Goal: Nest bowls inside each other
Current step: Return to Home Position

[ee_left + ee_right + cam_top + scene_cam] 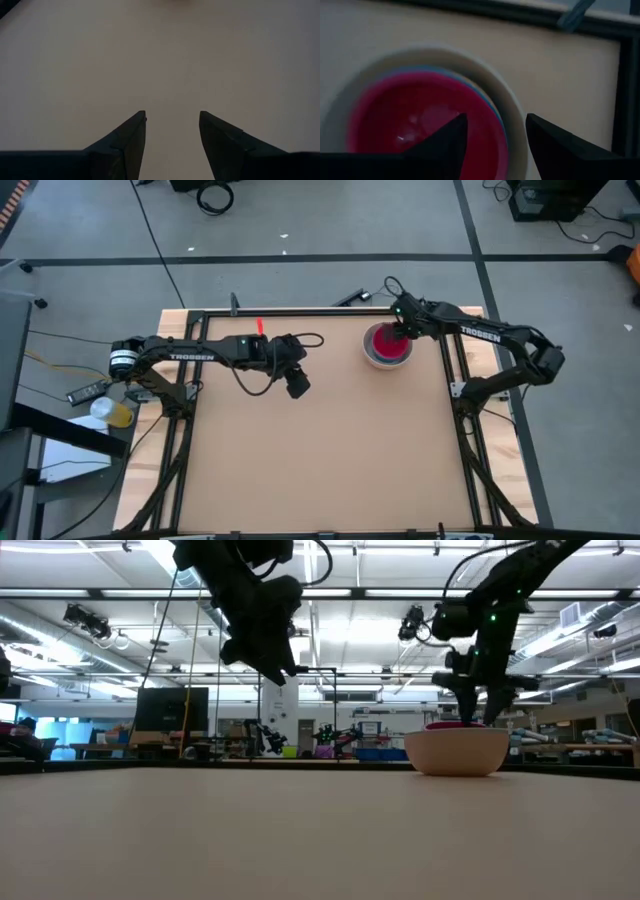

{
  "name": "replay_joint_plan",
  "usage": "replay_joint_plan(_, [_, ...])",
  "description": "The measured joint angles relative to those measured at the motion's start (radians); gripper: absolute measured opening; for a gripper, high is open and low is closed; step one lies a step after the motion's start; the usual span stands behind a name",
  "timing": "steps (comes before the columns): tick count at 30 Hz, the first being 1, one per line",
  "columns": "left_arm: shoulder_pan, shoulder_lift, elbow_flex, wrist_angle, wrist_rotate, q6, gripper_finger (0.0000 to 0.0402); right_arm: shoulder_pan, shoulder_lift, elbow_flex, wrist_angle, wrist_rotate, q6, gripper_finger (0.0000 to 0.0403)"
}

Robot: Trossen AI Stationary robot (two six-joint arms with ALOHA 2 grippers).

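The bowls stand nested in one stack (387,345) near the table's far right corner. The magenta-red bowl (415,120) is innermost, thin blue rims (487,97) show around it, and the white-grey bowl (457,752) is outermost, its base on the table. My right gripper (495,120) is open just above the stack's right rim, one finger over the magenta inside and one beyond the white rim (515,120). My left gripper (298,388) hangs open above bare tabletop left of the stack, holding nothing. My right gripper stands open astride the stack's rim (462,723), its fingers slanting down from the table's right. Whether either finger touches a bowl, I cannot tell.
A black frame rail (300,311) runs along the table's far edge just behind the stack, and another (455,370) along the right edge. Bare tabletop (320,450) spreads over the middle and near side.
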Motion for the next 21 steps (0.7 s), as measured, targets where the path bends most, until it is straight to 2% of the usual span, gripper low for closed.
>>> replay_joint_plan(3, [0.0,-0.022,0.0,0.035,0.001,0.015,0.0188,0.0,0.034,-0.022,0.012,-0.016,-0.003,0.0208])
replay_joint_plan(8, [0.01,-0.122,0.001,0.03,0.001,0.056,0.0187,0.008,0.013,-0.016,0.006,-0.134,-0.029,0.0208])
replay_joint_plan(13, [0.041,-0.255,0.001,0.041,0.0,0.098,0.0187,0.043,-0.128,0.044,0.006,-0.205,-0.054,0.0208])
replay_joint_plan(16, [0.034,-0.331,0.001,0.105,0.03,0.155,0.0187,0.07,-0.231,0.078,0.036,-0.3,-0.129,0.0208])
replay_joint_plan(21, [0.005,-0.408,0.002,0.242,0.037,0.18,0.0187,0.155,-0.375,0.094,0.161,-0.456,-0.142,0.0206])
